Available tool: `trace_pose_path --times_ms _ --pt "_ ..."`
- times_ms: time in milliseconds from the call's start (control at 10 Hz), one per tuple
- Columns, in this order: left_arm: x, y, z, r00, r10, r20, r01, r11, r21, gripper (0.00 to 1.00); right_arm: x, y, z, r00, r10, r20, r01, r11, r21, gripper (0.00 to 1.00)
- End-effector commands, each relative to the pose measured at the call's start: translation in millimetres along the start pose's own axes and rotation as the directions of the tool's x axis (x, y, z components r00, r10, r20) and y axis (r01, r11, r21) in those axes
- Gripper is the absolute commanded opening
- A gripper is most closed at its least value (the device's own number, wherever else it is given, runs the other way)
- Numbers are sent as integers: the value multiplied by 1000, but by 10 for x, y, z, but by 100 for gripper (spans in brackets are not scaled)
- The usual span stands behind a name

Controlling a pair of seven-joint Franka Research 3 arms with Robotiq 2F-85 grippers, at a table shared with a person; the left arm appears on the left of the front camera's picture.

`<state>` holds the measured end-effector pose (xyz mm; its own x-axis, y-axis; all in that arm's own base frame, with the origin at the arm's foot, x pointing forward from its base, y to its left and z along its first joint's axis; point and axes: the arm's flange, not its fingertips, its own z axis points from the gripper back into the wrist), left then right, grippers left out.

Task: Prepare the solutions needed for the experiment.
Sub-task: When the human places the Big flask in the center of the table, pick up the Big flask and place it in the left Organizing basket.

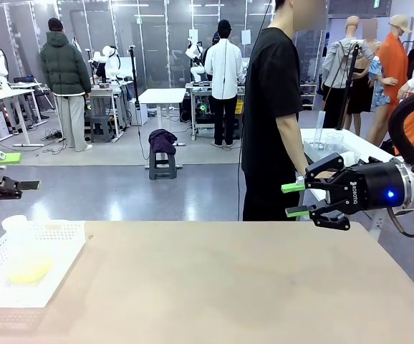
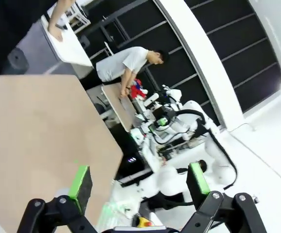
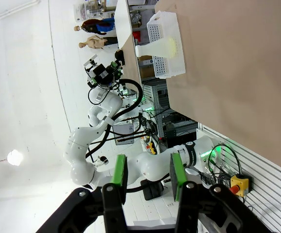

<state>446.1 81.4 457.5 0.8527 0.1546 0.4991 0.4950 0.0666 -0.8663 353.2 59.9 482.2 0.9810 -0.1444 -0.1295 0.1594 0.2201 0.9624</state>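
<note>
The solutions show as a shallow pale yellow layer in a clear flask (image 1: 26,266) that stands in a white basket tray (image 1: 56,244) at the table's left edge. In the right wrist view the same flask (image 3: 166,47) sits in the basket (image 3: 169,73) far off. My left gripper (image 1: 12,172) hovers off the table's left side, above and behind the tray, jaws wide open; its wrist view shows its own gripper (image 2: 139,180) with nothing between the green pads. My right gripper (image 1: 296,200) hangs above the far right of the table, jaws partly apart and empty, as its wrist view (image 3: 147,174) confirms.
A person in a black shirt (image 1: 271,107) stands at the far edge with a hand on a white side table (image 1: 350,147) that carries glassware. The tan tabletop (image 1: 228,287) stretches bare from the tray to the right edge.
</note>
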Motion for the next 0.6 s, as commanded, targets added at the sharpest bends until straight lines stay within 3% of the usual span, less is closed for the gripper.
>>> trace_pose_path --times_ms 0,200,300,500 --pt "64 -38 127 998 55 -43 -56 998 -29 100 -3 12 4 1000 -9 1 9 1000 14 46" --pt "56 -29 164 995 -4 -95 2 1000 -19 100 -3 12 4 1000 -9 1 9 1000 14 46" --pt "6 4 90 999 45 -29 -46 999 -28 100 -3 12 4 1000 -9 1 9 1000 14 46" --pt "6 4 90 999 45 -29 -46 999 -28 100 -3 12 4 1000 -9 1 9 1000 14 46"
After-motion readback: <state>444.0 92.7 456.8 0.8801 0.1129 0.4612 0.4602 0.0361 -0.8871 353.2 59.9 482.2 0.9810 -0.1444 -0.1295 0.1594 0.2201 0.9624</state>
